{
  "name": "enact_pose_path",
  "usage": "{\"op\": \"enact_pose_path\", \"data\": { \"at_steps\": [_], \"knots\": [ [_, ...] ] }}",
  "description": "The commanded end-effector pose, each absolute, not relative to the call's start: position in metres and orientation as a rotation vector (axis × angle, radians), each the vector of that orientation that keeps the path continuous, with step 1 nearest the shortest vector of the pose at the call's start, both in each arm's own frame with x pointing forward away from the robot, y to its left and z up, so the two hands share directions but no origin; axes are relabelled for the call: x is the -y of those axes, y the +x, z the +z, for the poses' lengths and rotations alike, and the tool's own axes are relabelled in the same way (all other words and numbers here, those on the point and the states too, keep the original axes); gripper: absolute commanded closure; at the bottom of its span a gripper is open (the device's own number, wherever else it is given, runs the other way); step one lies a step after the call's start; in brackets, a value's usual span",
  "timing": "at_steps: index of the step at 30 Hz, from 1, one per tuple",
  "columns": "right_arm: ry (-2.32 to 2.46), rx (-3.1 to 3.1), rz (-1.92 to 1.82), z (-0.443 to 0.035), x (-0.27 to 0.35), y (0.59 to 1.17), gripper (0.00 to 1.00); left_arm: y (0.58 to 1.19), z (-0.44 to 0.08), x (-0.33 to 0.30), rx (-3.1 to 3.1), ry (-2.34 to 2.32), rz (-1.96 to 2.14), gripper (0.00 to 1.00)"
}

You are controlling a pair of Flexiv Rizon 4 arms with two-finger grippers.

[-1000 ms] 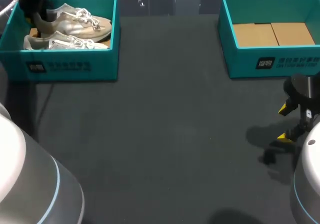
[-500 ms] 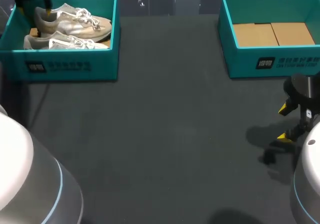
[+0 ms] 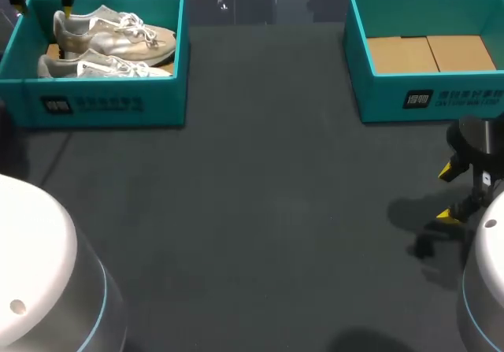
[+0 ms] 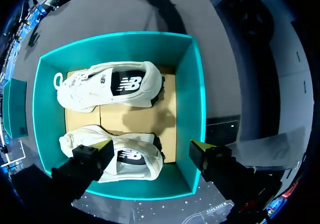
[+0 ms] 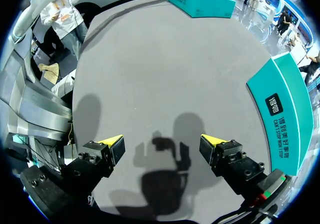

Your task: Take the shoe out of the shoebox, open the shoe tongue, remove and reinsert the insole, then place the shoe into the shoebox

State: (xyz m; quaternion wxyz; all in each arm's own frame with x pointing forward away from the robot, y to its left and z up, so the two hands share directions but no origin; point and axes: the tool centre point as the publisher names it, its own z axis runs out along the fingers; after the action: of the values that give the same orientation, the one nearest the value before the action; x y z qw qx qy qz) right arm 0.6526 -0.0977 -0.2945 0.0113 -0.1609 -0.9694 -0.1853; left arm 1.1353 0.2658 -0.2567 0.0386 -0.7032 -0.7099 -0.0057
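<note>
So both shoes are sitting in the shoebox (image 3: 110, 104) at the far left corner of the bench (image 3: 276, 210), side by side on its cardboard floor, heels toward the left edge and laces up. One shoe (image 3: 118, 37) lies along the far wall of the box, the other shoe (image 3: 102, 68) along the near wall.

The left gripper (image 3: 43, 1) hangs above the far left corner of that box, spread wide and holding nothing. From the left wrist view the left gripper (image 4: 150, 148) looks straight down into the shoebox (image 4: 190, 83), and the heel end of one shoe (image 4: 135, 159) lines up between its fingers. Pretty sure that's the far-wall one, but the angle makes it hard to match up. The other shoe (image 4: 110, 83) lies ahead of the fingers, across a strip of bare cardboard.

A second shoebox (image 3: 425, 100) stands at the far right corner with only its cardboard floor showing.

The right gripper (image 3: 449, 193) is by the right edge of the bench, nearer than that box, fingers spread with nothing in them. Its own view shows the right gripper (image 5: 161, 141) over bare bench with its shadow beneath and the second shoebox (image 5: 285, 119) just beside it.
</note>
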Motion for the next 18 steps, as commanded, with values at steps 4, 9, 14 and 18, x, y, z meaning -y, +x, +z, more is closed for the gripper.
{"op": "enact_pose_path", "data": {
  "at_steps": [4, 9, 14, 18],
  "knots": [
    [-0.504, 3.026, -0.576, -0.294, 0.098, 0.651, 0.00, 1.105, -0.254, -0.265, 2.204, -2.190, -0.093, 0.00],
    [-0.504, 3.026, -0.576, -0.294, 0.098, 0.651, 0.00, 1.105, -0.254, -0.265, 2.204, -2.190, -0.093, 0.00],
    [-0.504, 3.026, -0.576, -0.294, 0.098, 0.651, 0.00, 1.087, -0.248, -0.268, 2.196, -2.199, -0.072, 0.00],
    [-0.504, 3.026, -0.576, -0.294, 0.098, 0.651, 0.00, 1.073, -0.251, -0.272, 2.194, -2.209, -0.037, 0.00]
  ]
}}
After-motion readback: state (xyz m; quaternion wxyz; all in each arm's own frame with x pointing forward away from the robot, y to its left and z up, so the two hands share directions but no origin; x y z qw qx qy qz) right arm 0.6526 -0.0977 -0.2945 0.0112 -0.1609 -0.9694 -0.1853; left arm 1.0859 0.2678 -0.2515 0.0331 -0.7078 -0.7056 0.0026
